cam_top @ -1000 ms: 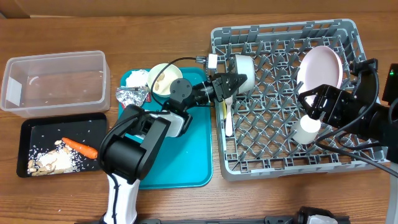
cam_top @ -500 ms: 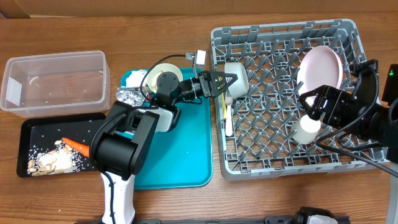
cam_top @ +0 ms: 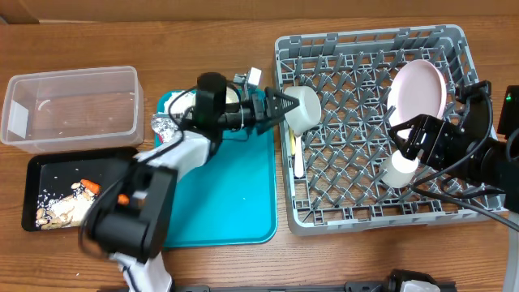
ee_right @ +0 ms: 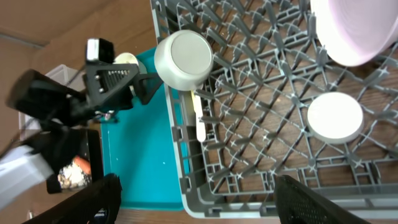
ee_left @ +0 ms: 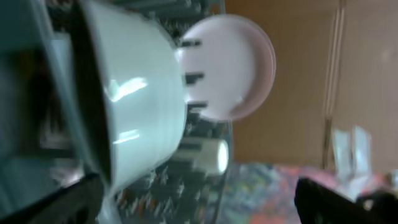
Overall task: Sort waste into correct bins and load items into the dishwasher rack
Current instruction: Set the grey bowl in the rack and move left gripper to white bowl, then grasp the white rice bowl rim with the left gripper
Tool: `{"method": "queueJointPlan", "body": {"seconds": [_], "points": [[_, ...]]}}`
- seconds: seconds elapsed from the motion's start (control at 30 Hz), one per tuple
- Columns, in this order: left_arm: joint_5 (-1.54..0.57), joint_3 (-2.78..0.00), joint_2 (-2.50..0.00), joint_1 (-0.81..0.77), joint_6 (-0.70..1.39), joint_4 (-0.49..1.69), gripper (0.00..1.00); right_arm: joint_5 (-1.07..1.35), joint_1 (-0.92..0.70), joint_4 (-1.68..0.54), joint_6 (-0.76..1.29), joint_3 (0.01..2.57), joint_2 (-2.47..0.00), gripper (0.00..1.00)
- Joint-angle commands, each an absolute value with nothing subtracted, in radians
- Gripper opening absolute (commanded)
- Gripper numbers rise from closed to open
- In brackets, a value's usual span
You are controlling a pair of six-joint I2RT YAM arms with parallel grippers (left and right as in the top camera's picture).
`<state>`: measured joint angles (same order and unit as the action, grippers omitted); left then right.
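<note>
Two bins sit far left: the clear tub [cam_top: 71,104] and the black tray [cam_top: 49,174], which holds food scraps [cam_top: 61,209] and a carrot piece [cam_top: 89,187]. By the teal tray [cam_top: 235,203], the left gripper [cam_top: 274,105] has its fingers apart, right beside a cream bowl [cam_top: 306,108] tipped sideways at the left edge of the grey rack [cam_top: 365,49]. The right gripper [cam_top: 403,139] is spread wide too, over the cup [cam_top: 400,170], with the plate [cam_top: 420,88] standing just beside.

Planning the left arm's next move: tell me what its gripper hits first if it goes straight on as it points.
The cream bowl at the rack's left edge, just ahead of the open left gripper; whether they touch is unclear.
</note>
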<state>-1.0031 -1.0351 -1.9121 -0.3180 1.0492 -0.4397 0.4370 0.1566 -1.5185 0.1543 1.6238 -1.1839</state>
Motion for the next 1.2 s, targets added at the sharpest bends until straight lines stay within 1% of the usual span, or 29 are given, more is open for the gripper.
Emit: {"method": "queueJointPlan", "body": {"seconds": [0.0, 0.1, 0.17, 0.23, 0.3, 0.37, 0.43, 0.5, 0.6, 0.7, 0.8, 0.97, 1.17], "points": [[-0.815, -1.025, -1.72, -0.294, 0.714, -0.082, 1.0, 0.427, 0.159, -1.515, 0.154, 1.629, -1.18, 0.82], [-0.598, -1.031, -1.551, -0.288, 0.598, 0.208, 1.0, 0.427, 0.159, -1.515, 0.154, 1.629, -1.18, 0.83], [-0.453, -1.036, -1.449, -0.289, 0.529, 0.333, 1.0, 0.427, 0.159, -1.515, 0.154, 1.629, -1.18, 0.83], [-0.355, -1.036, -1.365, -0.293, 0.429, 0.387, 1.0, 0.427, 0.159, -1.516, 0.154, 1.629, -1.18, 0.84], [-0.354, -1.036, -1.311, -0.297, 0.305, 0.385, 1.0, 0.427, 0.159, -1.515, 0.154, 1.629, -1.18, 0.85], [-0.356, -1.036, -1.27, -0.298, 0.248, 0.388, 1.0, 0.427, 0.159, -1.515, 0.154, 1.629, -1.18, 0.86], [-0.315, -1.036, -1.261, -0.298, 0.2, 0.378, 1.0, 0.427, 0.159, -1.517, 0.154, 1.629, -1.18, 0.86], [-0.206, -1.036, -1.279, -0.298, 0.197, 0.387, 1.0, 0.427, 0.159, -1.517, 0.154, 1.629, -1.18, 0.86], [-0.056, -1.036, -1.353, -0.298, 0.197, 0.398, 0.93, 0.427, 0.159, -1.516, 0.154, 1.629, -1.18, 0.86], [-0.052, -1.037, -1.451, -0.3, 0.179, 0.35, 0.85, 0.427, 0.159, -1.515, 0.154, 1.629, -1.18, 0.87], [-0.056, -1.045, -1.545, -0.302, 0.179, 0.281, 0.82, 0.427, 0.159, -1.515, 0.154, 1.629, -1.18, 0.87], [-0.048, -1.101, -1.662, -0.302, 0.15, 0.224, 0.67, 0.427, 0.159, -1.515, 0.154, 1.629, -1.18, 0.87], [-0.054, -1.129, -1.785, -0.303, 0.134, 0.176, 0.66, 0.427, 0.159, -1.515, 0.154, 1.629, -1.18, 0.87]]}}
